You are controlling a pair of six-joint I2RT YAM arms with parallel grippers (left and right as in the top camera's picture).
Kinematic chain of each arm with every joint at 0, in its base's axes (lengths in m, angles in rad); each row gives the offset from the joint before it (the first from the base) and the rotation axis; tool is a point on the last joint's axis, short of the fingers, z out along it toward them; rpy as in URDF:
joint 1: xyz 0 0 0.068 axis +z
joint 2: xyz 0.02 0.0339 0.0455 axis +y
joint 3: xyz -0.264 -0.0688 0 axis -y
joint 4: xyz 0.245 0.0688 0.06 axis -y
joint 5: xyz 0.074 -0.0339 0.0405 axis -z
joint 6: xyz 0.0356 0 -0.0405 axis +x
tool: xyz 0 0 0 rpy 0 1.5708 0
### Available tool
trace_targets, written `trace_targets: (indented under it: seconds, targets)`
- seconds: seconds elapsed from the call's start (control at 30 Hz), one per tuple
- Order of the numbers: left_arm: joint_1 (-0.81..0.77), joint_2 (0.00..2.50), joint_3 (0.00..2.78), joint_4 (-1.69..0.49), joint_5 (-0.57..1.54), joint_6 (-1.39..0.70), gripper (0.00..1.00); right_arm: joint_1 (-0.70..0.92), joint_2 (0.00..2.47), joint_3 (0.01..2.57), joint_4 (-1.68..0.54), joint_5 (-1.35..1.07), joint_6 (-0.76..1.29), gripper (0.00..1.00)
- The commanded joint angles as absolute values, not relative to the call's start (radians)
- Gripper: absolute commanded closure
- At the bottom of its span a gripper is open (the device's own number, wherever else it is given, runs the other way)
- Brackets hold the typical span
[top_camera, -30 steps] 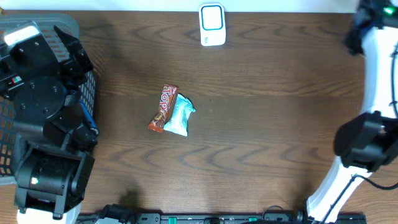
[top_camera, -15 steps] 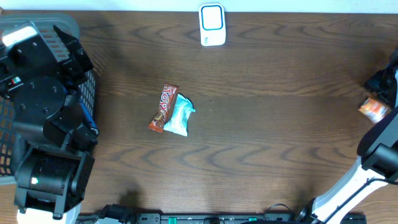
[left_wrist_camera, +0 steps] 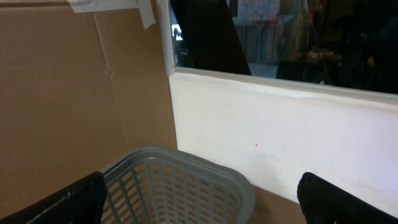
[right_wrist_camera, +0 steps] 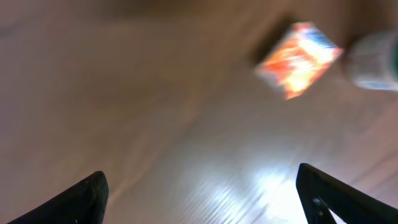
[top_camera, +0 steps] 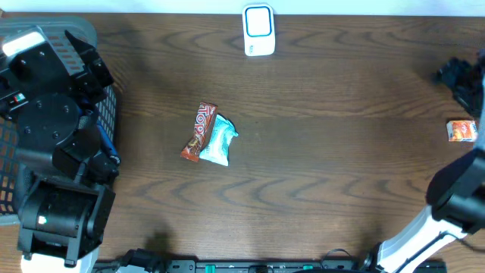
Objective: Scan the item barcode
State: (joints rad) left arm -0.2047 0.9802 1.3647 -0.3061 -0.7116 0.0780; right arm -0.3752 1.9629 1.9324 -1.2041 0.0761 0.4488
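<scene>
A small orange packet [top_camera: 461, 130] lies on the dark wood table at the far right; it shows blurred in the right wrist view [right_wrist_camera: 298, 59]. My right gripper [top_camera: 457, 76] hovers just beyond it, open and empty [right_wrist_camera: 202, 199], apart from the packet. A red candy bar [top_camera: 198, 131] and a teal packet [top_camera: 219, 140] lie side by side mid-table. The white barcode scanner [top_camera: 258, 30] stands at the far edge. My left gripper [top_camera: 87, 61] is open and empty [left_wrist_camera: 205, 202] above the basket.
A grey mesh basket [left_wrist_camera: 180, 183] sits at the table's left end [top_camera: 114, 106], under the left arm. Behind it are a cardboard panel [left_wrist_camera: 81, 93] and a white wall [left_wrist_camera: 280, 130]. The right arm's white base [top_camera: 447, 212] stands at the front right.
My right gripper opened and let go of the orange packet, which now rests on the table at the right; the gripper drew away toward the far side. The left arm stayed still.
</scene>
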Motion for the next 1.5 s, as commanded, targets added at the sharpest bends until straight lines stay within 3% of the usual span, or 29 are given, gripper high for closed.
trace_targets:
  seconds: [0.0, 0.2, 0.43, 0.53, 0.77, 0.97, 1.0, 1.03, 1.23, 1.3, 1.47]
  targets:
    - [-0.201, 0.976, 1.359, -0.297, -0.686, 0.066, 0.02, -0.215, 1.892, 1.957, -1.246, -0.013, 0.456, 0.07]
    - [-0.201, 0.974, 1.359, -0.297, -0.681, 0.066, 0.02, 0.104, 1.903, 1.928, -1.316, -0.045, 0.455, 0.03]
    - [-0.201, 0.955, 1.359, -0.286, -0.681, 0.067, 0.02, 0.447, 1.924, 1.833, -1.31, 0.179, 0.437, 0.01]
    - [-0.201, 0.935, 1.359, -0.285, -0.681, 0.066, 0.02, 0.549, 1.924, 1.783, -1.27, 0.108, 0.435, 0.01]
    - [-0.201, 0.892, 1.359, -0.286, -0.681, 0.066, 0.02, 0.586, 1.931, 1.681, -1.033, -0.44, 0.342, 0.01]
    - [-0.201, 0.865, 1.359, -0.287, -0.681, 0.066, 0.02, 0.552, 2.006, 1.662, -0.94, -0.648, 0.297, 0.01]
    - [-0.201, 0.862, 1.359, -0.287, -0.681, 0.066, 0.02, 0.552, 2.017, 1.662, -0.935, -0.672, 0.298, 0.04]
    - [-0.201, 0.859, 1.359, -0.287, -0.681, 0.066, 0.02, 0.552, 2.032, 1.662, -0.926, -0.7, 0.298, 0.13]
    - [-0.201, 0.852, 1.359, -0.287, -0.681, 0.066, 0.02, 0.561, 2.064, 1.662, -0.864, -0.758, 0.295, 0.87]
    - [-0.201, 0.852, 1.359, -0.287, -0.681, 0.066, 0.02, 0.564, 2.073, 1.662, -0.86, -0.76, 0.3, 0.99]
    - [-0.201, 0.852, 1.359, -0.287, -0.681, 0.066, 0.02, 0.571, 2.112, 1.661, -0.807, -0.821, 0.298, 0.99]
